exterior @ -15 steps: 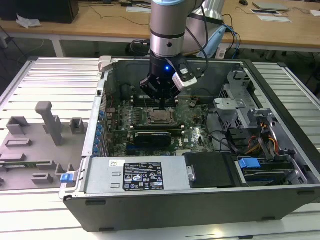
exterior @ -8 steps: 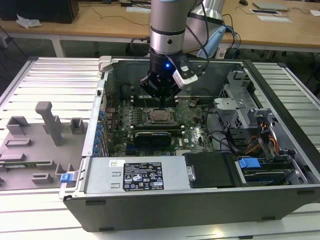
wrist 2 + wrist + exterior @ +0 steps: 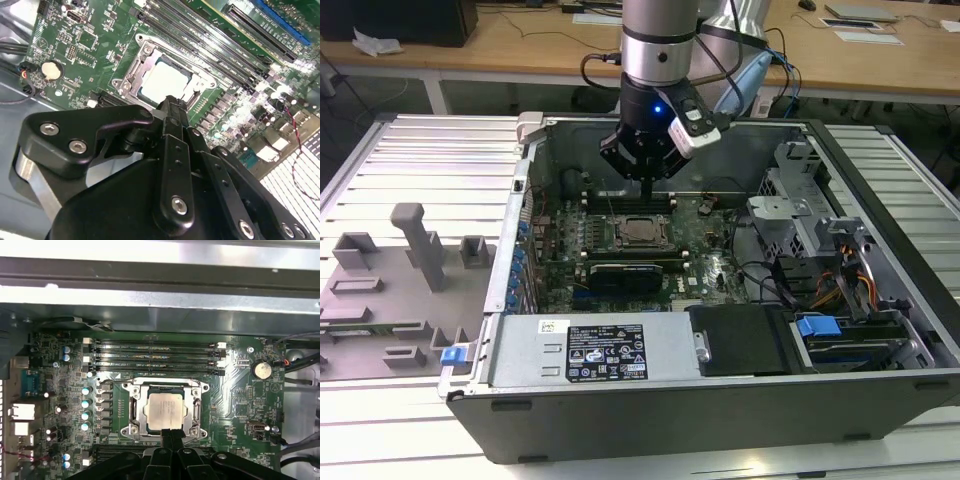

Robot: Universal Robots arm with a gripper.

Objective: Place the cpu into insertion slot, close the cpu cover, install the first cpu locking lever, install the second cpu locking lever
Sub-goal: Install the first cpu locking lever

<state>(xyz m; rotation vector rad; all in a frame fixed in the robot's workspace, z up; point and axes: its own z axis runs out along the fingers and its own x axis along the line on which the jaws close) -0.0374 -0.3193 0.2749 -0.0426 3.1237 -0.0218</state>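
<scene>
Exterior view: the gripper (image 3: pixel 648 184) hangs inside the open computer case (image 3: pixel 720 395). Its fingers are pressed together and hold nothing, and the tips point down over the cpu (image 3: pixel 642 231) without touching it. The chip lies flat in the insertion slot (image 3: pixel 190 412), near the middle of the green motherboard (image 3: pixel 240 405). The cpu cover (image 3: pixel 135 400) lies down around the chip, whose pale metal top shows through its window. In the first wrist view the closed fingertips overlap one edge of the socket.

That edge of the cover and slot is partly hidden behind the fingers in the first wrist view only. In the second wrist view the black gripper body blocks much of the board. Whether the locking levers are latched cannot be made out. The arm is cut off at the upper edge of the exterior view.

The case lies on its side on a ribbed metal table (image 3: pixel 410 160), with a labelled power supply (image 3: pixel 600 350) along its near wall. Drive bays and cables sit at the exterior view's right. On the table at the exterior view's left stands a grey fixture plate (image 3: pixel 390 290) with upright holders. Wooden desks (image 3: pixel 520 45) run across the far side of the room.
</scene>
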